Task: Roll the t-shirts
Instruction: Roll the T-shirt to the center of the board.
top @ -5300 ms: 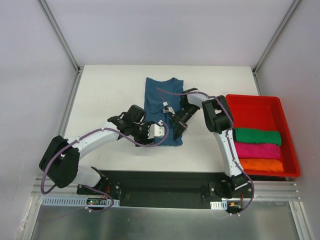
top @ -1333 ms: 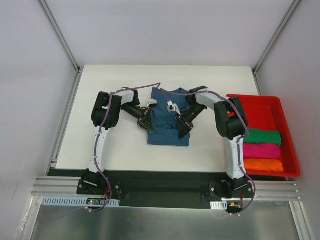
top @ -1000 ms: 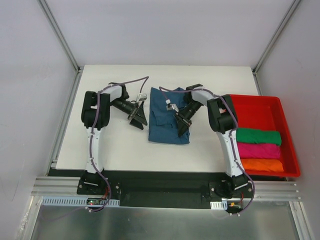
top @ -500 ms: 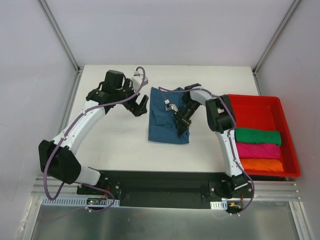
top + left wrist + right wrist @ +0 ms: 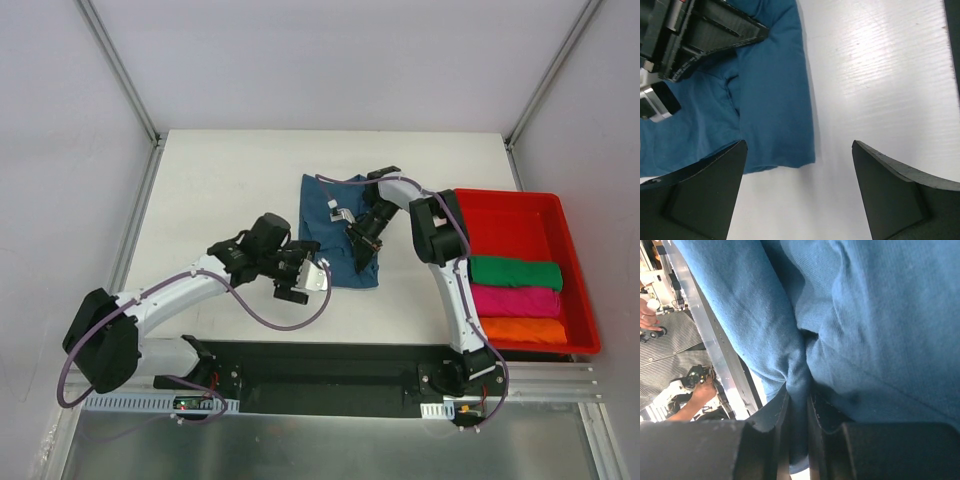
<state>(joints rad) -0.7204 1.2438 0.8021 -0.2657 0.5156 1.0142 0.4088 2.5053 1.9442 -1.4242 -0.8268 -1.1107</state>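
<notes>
Beside the teal t-shirt (image 5: 323, 207), left gripper (image 5: 799, 148) spread, right gripper (image 5: 797, 409) pinching it

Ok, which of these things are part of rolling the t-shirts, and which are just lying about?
Part of the job: blue t-shirt, pinched by the right gripper; open left gripper near its corner; rolled green t-shirt, magenta t-shirt, orange t-shirt.
Just there: red tray holding the rolls; table.

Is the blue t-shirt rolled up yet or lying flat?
Not rolled: the blue t-shirt lies flat on the table, folded narrow, a pleat pinched in the right gripper.
</notes>
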